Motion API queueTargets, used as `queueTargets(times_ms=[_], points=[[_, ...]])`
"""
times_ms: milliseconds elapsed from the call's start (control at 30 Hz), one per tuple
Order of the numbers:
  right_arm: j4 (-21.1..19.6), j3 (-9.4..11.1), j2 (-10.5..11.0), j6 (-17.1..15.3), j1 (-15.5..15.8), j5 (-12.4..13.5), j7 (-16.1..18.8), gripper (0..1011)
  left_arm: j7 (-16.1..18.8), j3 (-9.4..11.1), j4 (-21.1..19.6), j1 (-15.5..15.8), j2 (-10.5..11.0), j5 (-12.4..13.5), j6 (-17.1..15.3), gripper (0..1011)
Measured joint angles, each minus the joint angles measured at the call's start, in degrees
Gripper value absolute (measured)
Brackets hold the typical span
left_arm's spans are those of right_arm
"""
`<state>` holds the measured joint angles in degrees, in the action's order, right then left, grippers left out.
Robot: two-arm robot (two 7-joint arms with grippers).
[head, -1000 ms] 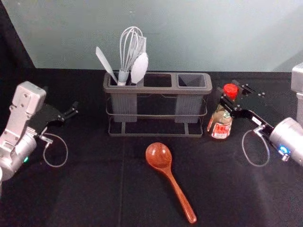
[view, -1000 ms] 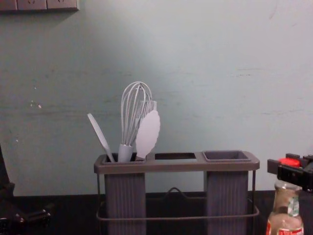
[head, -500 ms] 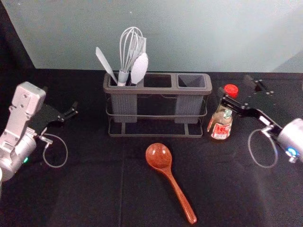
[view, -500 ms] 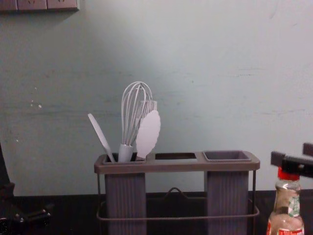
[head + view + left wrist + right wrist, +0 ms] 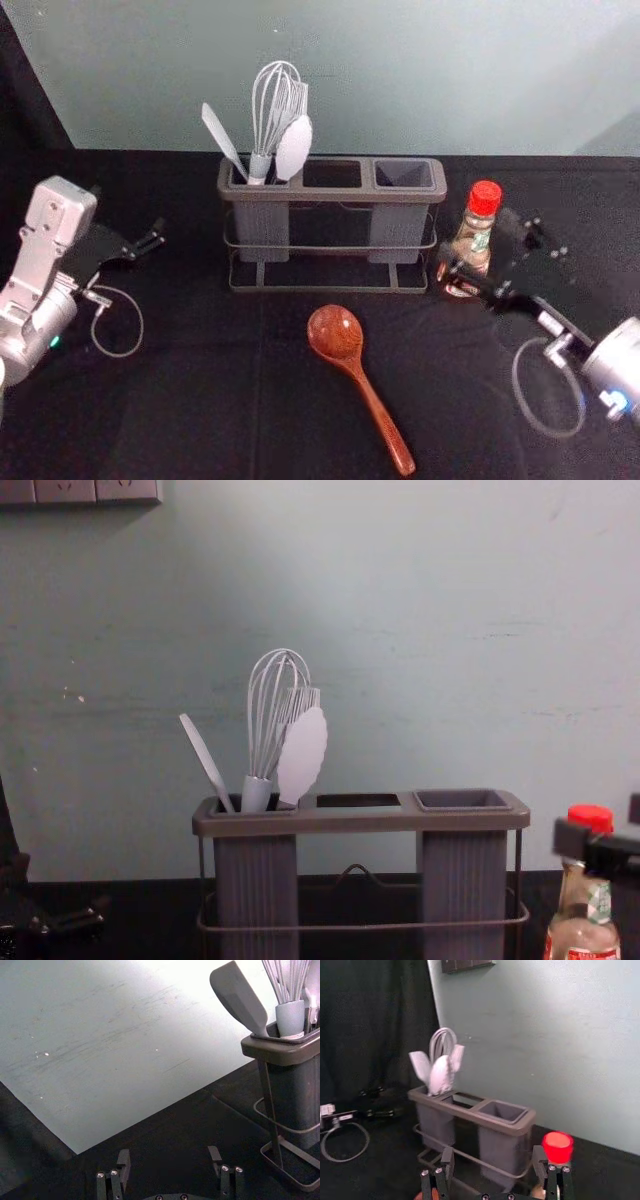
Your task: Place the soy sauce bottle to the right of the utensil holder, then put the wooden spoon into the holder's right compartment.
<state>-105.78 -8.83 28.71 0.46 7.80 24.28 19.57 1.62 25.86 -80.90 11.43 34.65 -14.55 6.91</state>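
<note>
The right claw (image 5: 478, 240) is held at the bottle (image 5: 472, 240) on the robot's right, with its fingers spread wide apart. Nothing is gripped by it: in the right wrist view the red cap (image 5: 557, 1146) is seen beyond one finger (image 5: 540, 1160), and part of that finger is overlapped with the bottle's body. In the chest view the upper part of the bottle is crossed by a dark finger (image 5: 600, 852) just below the cap. Whether the glass is touched cannot be told.

The bottle is stood upright on the black bench (image 5: 190, 400), just beside the right end of the utensil holder (image 5: 330, 193). The wooden spoon (image 5: 335, 332) is laid flat in front of the holder, with its bowl turned toward the holder and its handle slanted toward the near edge and to the right.

In the holder's left compartment are kept a whisk (image 5: 262, 120), a spatula (image 5: 220, 133), a brush (image 5: 301, 96) and a white scalloped utensil (image 5: 293, 150). The right compartment (image 5: 405, 175) is formed by a grey ribbed cup, and between the two an opening (image 5: 332, 173) is framed by the rim.

The left claw (image 5: 128, 210) is parked at the left of the holder, well apart from it, with its fingers wide open and nothing held.
</note>
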Motion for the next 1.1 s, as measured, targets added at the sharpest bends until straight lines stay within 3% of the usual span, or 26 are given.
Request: queueTargets(times_ms=[200,267,400,567,800,1100], points=[[-0.69,-3.01,-3.03,0.33,1.65,-4.95,-4.08,1002,0.00,0.00,0.00,0.00,0.00,0.00,0.00,1011],[0.68,-4.96,-5.22,0.49,1.20,-8.21,-6.32,1002,0.00,0.00,0.00,0.00,0.00,0.00,0.00,1011],[2.75,-6.56,-7.53,0.70,0.14,-10.30,-7.60,1002,0.00,0.00,0.00,0.00,0.00,0.00,0.00,1011],[7.28,-9.45,-11.25,1.13,-2.16,-14.89,-9.58,1002,0.00,0.00,0.00,0.00,0.00,0.00,0.00,1011],[10.92,-11.24,-13.31,1.43,-3.65,-16.90,-8.69,1002,0.00,0.00,0.00,0.00,0.00,0.00,0.00,1011],[10.52,-11.10,-13.11,1.41,-3.54,-16.85,-8.70,1002,0.00,0.00,0.00,0.00,0.00,0.00,0.00,1011]])
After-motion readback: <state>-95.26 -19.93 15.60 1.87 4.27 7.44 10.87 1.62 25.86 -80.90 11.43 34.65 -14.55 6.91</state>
